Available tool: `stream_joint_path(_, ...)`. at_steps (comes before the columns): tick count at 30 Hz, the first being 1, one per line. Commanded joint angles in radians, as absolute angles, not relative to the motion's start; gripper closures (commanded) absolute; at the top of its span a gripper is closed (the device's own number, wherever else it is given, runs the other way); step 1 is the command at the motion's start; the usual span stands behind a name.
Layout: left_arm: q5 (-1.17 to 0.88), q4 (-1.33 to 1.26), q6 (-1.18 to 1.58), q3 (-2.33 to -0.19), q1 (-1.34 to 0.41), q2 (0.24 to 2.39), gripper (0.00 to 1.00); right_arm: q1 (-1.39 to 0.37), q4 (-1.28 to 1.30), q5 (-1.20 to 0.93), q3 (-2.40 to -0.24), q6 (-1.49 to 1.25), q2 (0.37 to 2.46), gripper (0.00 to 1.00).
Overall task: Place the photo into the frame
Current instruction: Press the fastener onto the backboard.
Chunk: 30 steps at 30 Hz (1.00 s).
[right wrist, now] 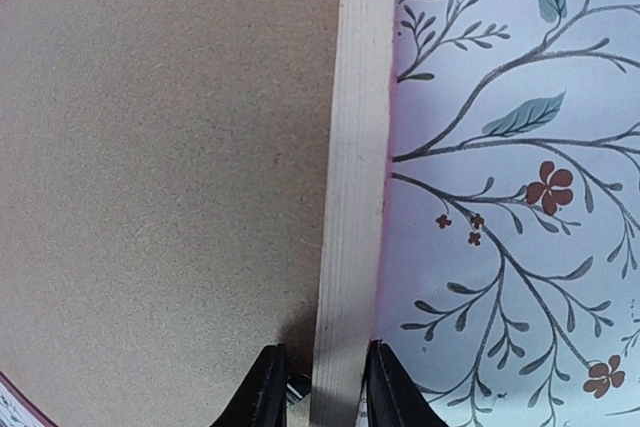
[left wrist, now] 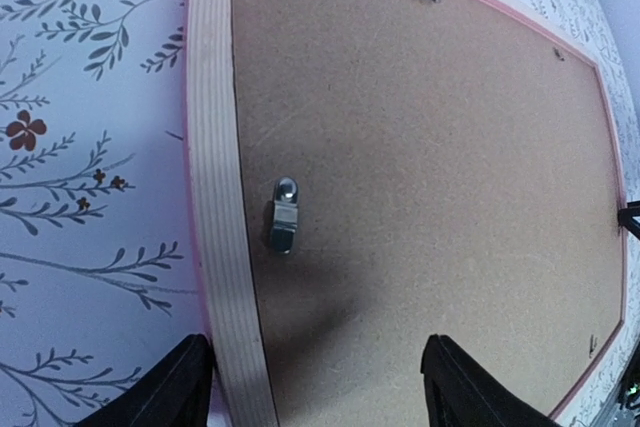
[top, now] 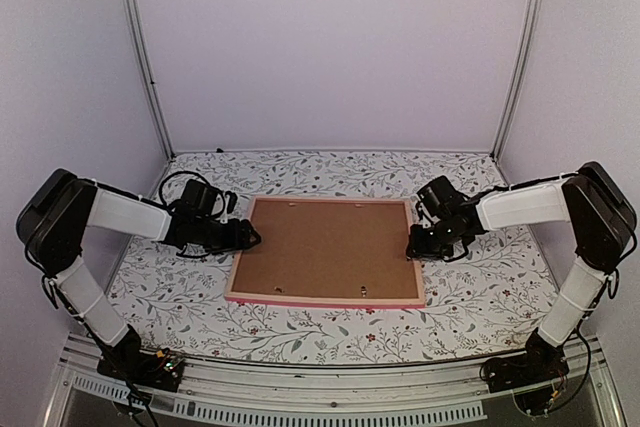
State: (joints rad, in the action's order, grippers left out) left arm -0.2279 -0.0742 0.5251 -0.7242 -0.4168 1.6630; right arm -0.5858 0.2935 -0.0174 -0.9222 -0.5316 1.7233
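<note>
The pink frame (top: pixel 320 299) lies face down on the flowered tabletop, with the brown backing board (top: pixel 325 247) filling its back. The photo is hidden. My left gripper (top: pixel 248 237) is open at the frame's left side. In the left wrist view, this gripper (left wrist: pixel 315 367) straddles the pale wooden rail (left wrist: pixel 215 147), one finger outside it and one over the board. My right gripper (top: pixel 412 247) is at the right rail. In the right wrist view, this gripper (right wrist: pixel 325 387) has its jaws closed around the rail (right wrist: pixel 355 147), the inner finger against a small metal tab (right wrist: pixel 296 390).
A metal turn tab (left wrist: pixel 283 214) sits on the board near the left rail, with more tabs along the front rail (top: pixel 365 290). Flowered table cover (top: pixel 480 287) surrounds the frame. Pale walls and two metal posts (top: pixel 145 57) enclose the back.
</note>
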Motion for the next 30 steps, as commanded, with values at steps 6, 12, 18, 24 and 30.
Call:
stream_joint_path(6, -0.243, -0.117, 0.545, -0.667, -0.425, 1.635, 0.29, -0.559, 0.320, -0.104, -0.914, -0.513, 1.776, 0.78)
stream_joint_path(12, -0.245, -0.146, 0.565, -0.627, -0.437, 1.618, 0.32, -0.530, 0.312, -0.170, -0.915, -0.499, 1.779, 0.80)
stream_joint_path(18, -0.242, -0.160, 0.579, -0.606, -0.451, 1.613, 0.32, -0.526, 0.322, -0.189, -0.941, -0.470, 1.795, 0.74)
stream_joint_path(24, -0.232, -0.158, 0.581, -0.602, -0.456, 1.596, 0.32, -0.526, 0.375, -0.174, -0.999, -0.421, 1.814, 0.67)
stream_joint_path(30, -0.230, -0.156, 0.583, -0.597, -0.458, 1.585, 0.32, -0.526, 0.434, -0.135, -1.043, -0.379, 1.826, 0.69)
